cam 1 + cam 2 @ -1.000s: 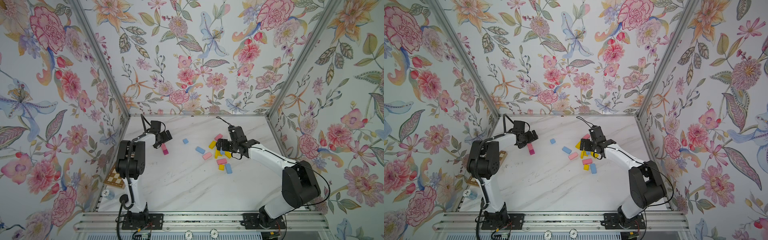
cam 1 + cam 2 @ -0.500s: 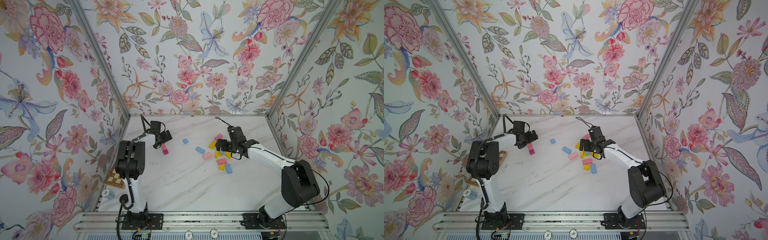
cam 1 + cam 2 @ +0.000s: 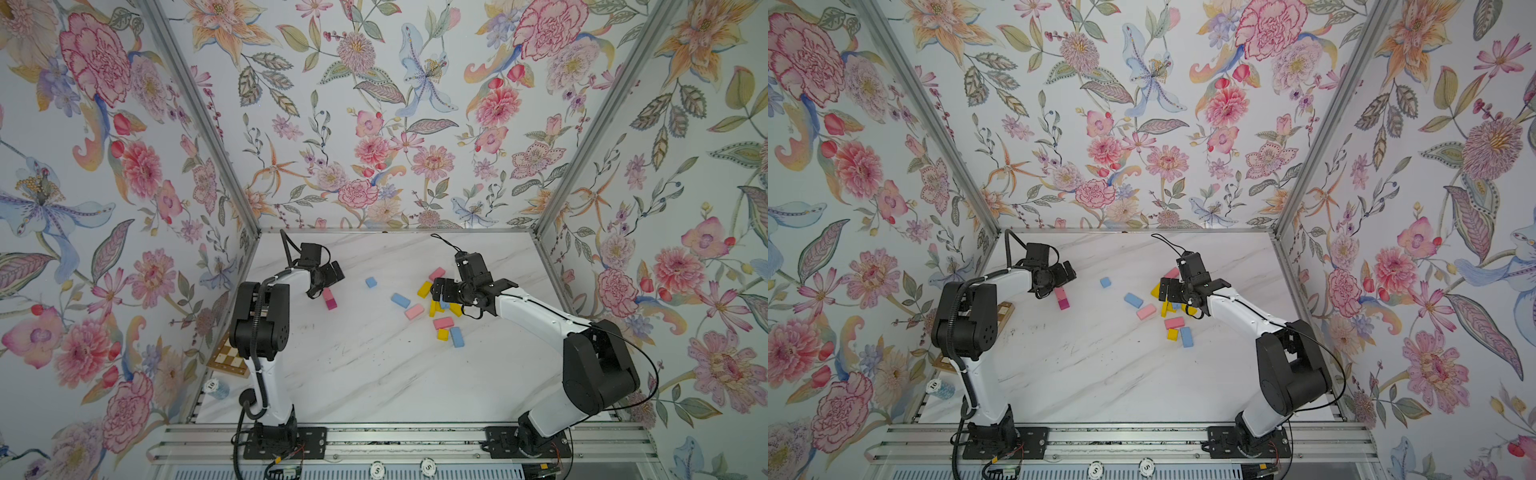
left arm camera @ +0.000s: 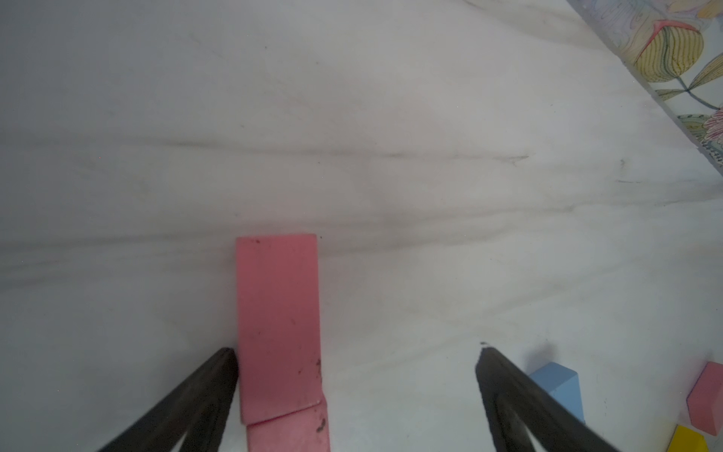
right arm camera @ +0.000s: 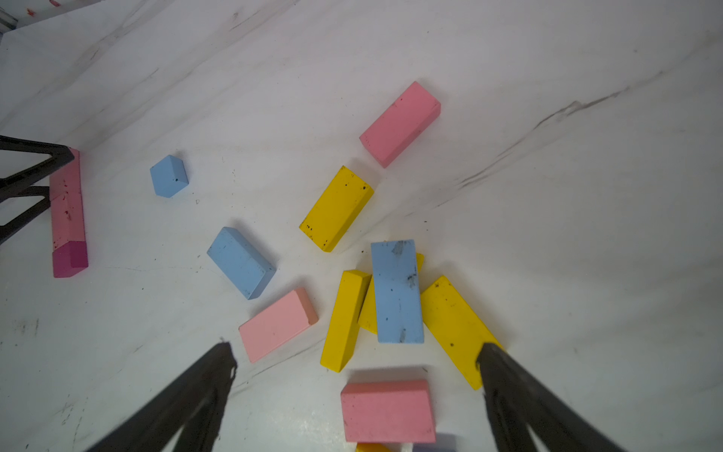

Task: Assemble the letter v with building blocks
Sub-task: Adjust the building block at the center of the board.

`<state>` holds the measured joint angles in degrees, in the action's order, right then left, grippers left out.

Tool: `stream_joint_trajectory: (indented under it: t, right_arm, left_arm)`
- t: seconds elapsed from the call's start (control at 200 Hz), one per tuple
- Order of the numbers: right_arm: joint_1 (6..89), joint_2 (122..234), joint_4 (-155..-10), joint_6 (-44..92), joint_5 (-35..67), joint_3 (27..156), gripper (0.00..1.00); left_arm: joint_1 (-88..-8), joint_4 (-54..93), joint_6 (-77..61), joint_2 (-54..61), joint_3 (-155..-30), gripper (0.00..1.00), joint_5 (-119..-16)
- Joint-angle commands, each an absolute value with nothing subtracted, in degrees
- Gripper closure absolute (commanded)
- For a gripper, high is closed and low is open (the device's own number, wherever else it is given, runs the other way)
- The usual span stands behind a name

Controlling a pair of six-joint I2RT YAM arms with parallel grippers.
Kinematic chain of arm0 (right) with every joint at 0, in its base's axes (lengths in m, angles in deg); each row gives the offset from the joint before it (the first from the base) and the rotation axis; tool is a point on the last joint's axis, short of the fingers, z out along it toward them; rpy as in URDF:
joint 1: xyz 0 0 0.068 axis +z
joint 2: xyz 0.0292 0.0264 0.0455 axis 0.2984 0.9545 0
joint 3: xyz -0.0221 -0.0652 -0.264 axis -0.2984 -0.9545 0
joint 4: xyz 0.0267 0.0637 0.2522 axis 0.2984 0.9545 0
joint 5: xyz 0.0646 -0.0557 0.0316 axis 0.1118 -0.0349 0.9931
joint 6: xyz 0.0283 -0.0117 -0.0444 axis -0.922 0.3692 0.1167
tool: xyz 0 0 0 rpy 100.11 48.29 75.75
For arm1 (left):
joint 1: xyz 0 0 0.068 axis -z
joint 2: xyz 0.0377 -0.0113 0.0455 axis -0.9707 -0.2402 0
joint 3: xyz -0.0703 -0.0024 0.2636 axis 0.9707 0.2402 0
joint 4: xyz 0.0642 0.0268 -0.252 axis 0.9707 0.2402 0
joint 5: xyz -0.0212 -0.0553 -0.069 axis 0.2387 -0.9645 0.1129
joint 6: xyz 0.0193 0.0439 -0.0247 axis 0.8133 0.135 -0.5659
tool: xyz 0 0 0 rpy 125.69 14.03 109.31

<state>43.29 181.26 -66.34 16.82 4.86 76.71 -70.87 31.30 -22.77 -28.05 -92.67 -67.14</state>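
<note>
A short row of building blocks, two pink (image 4: 277,325) and one magenta (image 3: 331,305), lies at the left of the marble table. My left gripper (image 4: 356,352) hangs open over its pink end, one finger (image 4: 219,375) against the block's side. Loose pink, blue and yellow blocks are scattered mid-right in both top views, with a blue one (image 5: 397,291) resting across yellow ones. My right gripper (image 5: 354,352) is open just above this cluster (image 3: 440,291). A pink block (image 5: 387,411) lies between its fingers, untouched.
A small blue cube (image 3: 371,282) sits alone between the two groups. The checkered board (image 3: 228,359) and a poker chip (image 3: 212,385) lie at the left edge behind the left arm. Flowered walls close in three sides.
</note>
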Motion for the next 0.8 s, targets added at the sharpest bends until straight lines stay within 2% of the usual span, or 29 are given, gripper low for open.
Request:
stream_joint_trajectory:
  t: [0.0, 0.796]
  right_arm:
    - [43.7, 181.8, -66.8, 16.0, 4.3, 77.6, 0.01]
    - [44.0, 182.0, -66.9, 15.9, 4.4, 77.6, 0.01]
  left_arm:
    - [-71.1, 38.8, -24.7, -29.6, -89.3, 0.01, -69.2]
    - [-70.8, 37.5, -25.5, -29.5, -87.6, 0.01, -70.1]
